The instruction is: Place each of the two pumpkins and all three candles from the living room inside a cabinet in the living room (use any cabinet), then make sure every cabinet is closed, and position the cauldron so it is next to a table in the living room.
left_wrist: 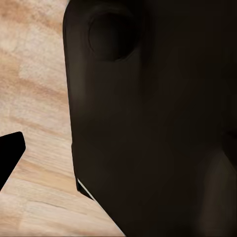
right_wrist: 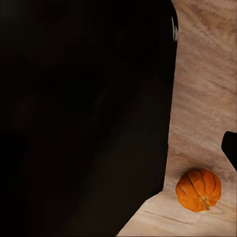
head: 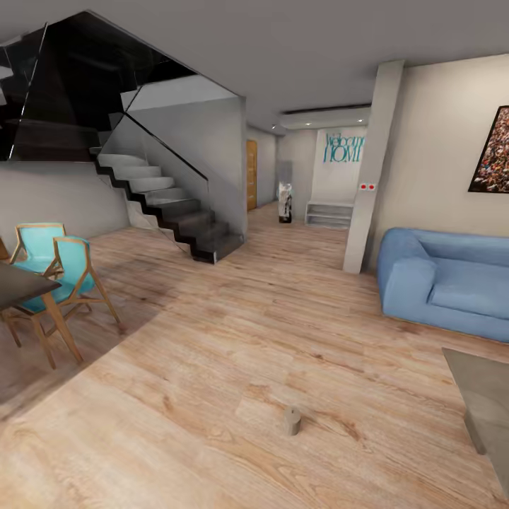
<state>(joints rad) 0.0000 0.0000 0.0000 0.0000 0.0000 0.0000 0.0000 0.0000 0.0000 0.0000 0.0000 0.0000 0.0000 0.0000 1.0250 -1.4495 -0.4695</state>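
a candle (head: 292, 420) stands upright on the floor (head: 233, 339) at six o'clock, just ahead. a pumpkin (right_wrist: 198, 190) lies on the floor by the right arm, so that arm seems nearer. i cannot tell whether either arm's fingers are apart or together.

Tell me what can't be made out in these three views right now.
- Left hand: left wrist view, a dark body hides it; open or shut is unknowable.
- Right hand: right wrist view, dark mass hides it.
- Coffee table: head view, cut by the edge.
- Wall picture: head view, cropped, blurred.
- Pumpkin: its surroundings are hidden.
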